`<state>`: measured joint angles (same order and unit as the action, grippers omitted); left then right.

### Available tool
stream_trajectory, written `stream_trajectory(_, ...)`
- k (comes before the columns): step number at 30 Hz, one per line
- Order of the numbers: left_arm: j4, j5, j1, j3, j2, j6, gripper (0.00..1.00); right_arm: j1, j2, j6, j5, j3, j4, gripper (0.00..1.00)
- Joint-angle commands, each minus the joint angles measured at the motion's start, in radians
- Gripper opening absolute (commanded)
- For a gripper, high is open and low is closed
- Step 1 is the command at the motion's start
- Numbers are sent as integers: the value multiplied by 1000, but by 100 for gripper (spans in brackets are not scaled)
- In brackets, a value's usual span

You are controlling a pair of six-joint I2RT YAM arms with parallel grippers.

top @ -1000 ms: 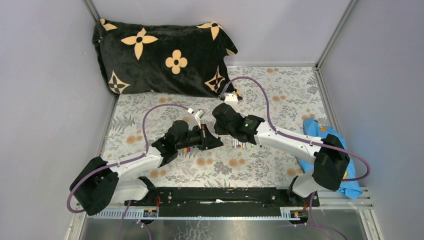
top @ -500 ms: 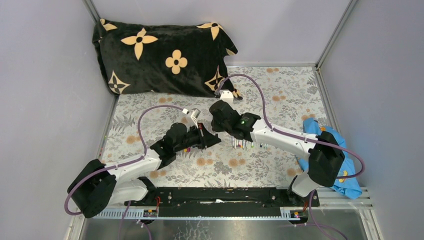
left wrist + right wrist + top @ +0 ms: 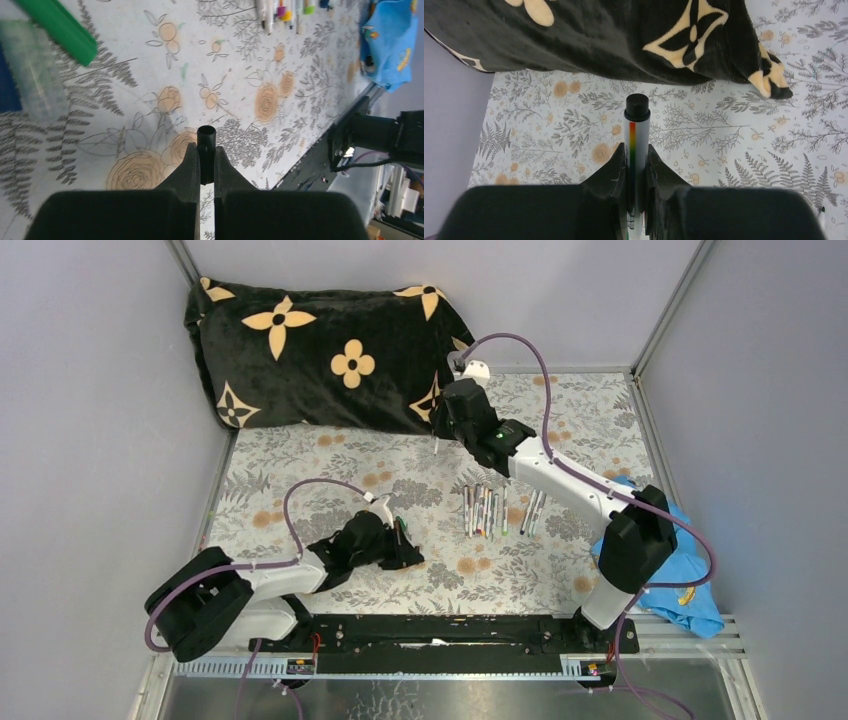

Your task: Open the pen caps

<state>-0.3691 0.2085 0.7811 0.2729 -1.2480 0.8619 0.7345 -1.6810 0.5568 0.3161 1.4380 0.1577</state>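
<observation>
My left gripper [image 3: 205,150] is shut on a small black pen cap [image 3: 206,137] and holds it low over the floral table near the front; in the top view this gripper [image 3: 412,560] sits left of centre. My right gripper [image 3: 636,150] is shut on a whitish pen [image 3: 636,131] with a rainbow stripe and a black end, pointing at the pillow. In the top view it [image 3: 441,430] is at the back of the table. Several more pens [image 3: 492,510] lie side by side mid-table, and also show in the left wrist view [image 3: 280,10].
A black pillow with tan flowers [image 3: 320,350] fills the back left and is close ahead of the right gripper [image 3: 599,35]. A blue cloth [image 3: 695,610] lies at the right edge. A green stick [image 3: 60,27] and a clear plastic piece [image 3: 37,80] lie by the left gripper.
The two grippers, close together mid-table before, have pulled apart. The right one moved back toward the pillow with the pen, uncovering the pen row. The left one drew back toward the front with the black cap.
</observation>
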Motion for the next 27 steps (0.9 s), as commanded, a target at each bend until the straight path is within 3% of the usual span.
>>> stream_trajectory(1, 125, -158, 13, 38, 48, 16, 0, -1, -42, -60, 65, 78, 40, 0)
stream_trajectory(6, 423, -421, 13, 182, 72, 43, 1, -47, 30, -55, 117, -93, 118, 0)
stream_trajectory(8, 517, -490, 13, 242, 36, 54, 12, -54, 71, -48, 131, -187, 140, 0)
stream_trajectory(10, 571, -523, 14, 282, -13, 60, 17, -55, 99, -41, 154, -246, 177, 0)
stream_trajectory(15, 605, -535, 14, 312, -95, 81, 28, -59, 136, -21, 182, -346, 233, 0)
stream_trajectory(27, 607, -561, 12, 314, -67, 93, 64, -81, 100, 3, 151, -478, 190, 3)
